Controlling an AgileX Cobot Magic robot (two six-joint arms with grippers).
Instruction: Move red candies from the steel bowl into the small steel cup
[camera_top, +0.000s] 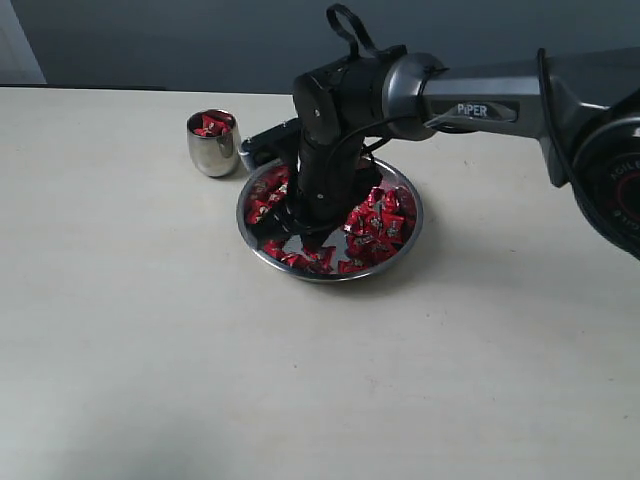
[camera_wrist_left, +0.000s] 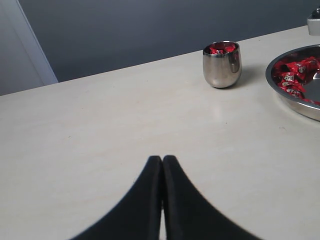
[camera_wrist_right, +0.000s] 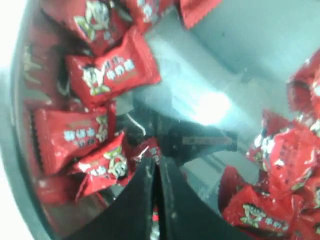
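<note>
right gripper (camera_wrist_right: 156, 161) is down in the steel bowl (camera_top: 330, 278) among red candies (camera_top: 378, 225), jaws pinched tight; left gripper (camera_wrist_left: 162, 159) closed too. small steel cup (camera_top: 212, 150) just left.

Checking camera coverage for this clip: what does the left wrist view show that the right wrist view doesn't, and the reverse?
Left wrist only: the small steel cup holding red candies, standing on the table, and the left gripper, jaws shut. Right wrist only: the right gripper, jaws shut, down among the candies, and the wrappers' print close up. Both: the steel bowl with red candies in it.
</note>
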